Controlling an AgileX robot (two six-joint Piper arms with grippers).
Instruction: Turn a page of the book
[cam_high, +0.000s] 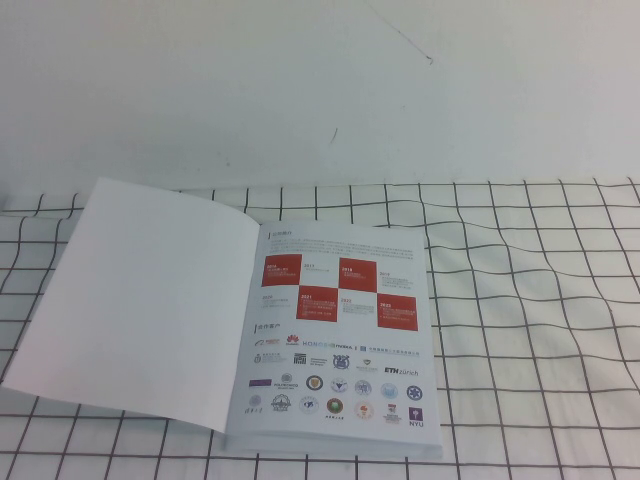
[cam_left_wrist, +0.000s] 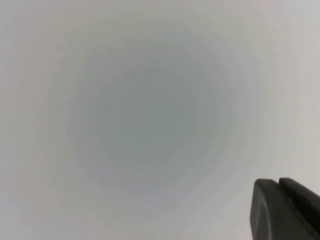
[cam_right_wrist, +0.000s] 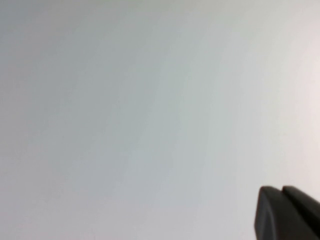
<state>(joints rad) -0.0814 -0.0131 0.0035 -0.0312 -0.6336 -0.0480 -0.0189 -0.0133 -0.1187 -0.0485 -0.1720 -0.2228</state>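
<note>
Lying open on checked cloth (cam_high: 520, 300), book (cam_high: 240, 310); hands unseen above.

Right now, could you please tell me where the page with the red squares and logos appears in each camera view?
High view: the white glossy page with red squares above small logos lies flat, right half of the open thin white booklet, lower centre.
Left wrist view: absent; blank pale surface, left claw at the corner.
Right wrist view: absent; right claw at the corner.
Shared landmark: none visible.
</note>
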